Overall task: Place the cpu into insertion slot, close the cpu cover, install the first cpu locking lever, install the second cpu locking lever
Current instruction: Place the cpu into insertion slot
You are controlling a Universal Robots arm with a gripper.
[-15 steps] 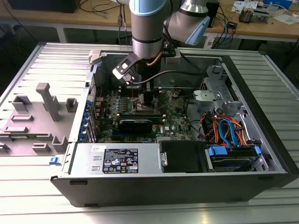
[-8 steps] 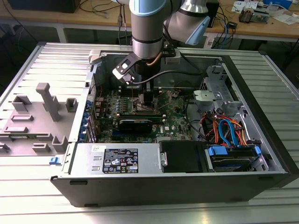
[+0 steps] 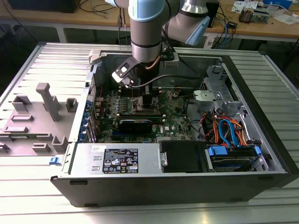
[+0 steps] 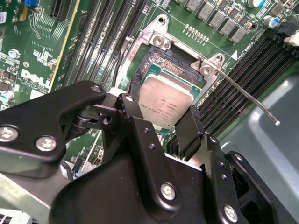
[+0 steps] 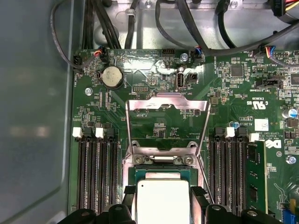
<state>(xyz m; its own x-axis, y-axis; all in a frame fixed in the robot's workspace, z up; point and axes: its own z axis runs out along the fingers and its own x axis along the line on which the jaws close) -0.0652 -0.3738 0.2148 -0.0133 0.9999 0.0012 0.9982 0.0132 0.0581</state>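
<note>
**Over the socket, chip in the fingers**

Inside the open computer case, as the exterior view shows it, the arm reaches down and its gripper hangs low over the green motherboard.

In the second wrist view the black fingers are clamped on two opposite edges of the cpu. The chip sits over the insertion slot; I cannot tell whether it is fully seated. One locking lever sticks out free.

In the first wrist view the cpu cover stands tipped up behind the socket.

My reading is that the first step is under way, and the cover and both levers are left to do.
</note>
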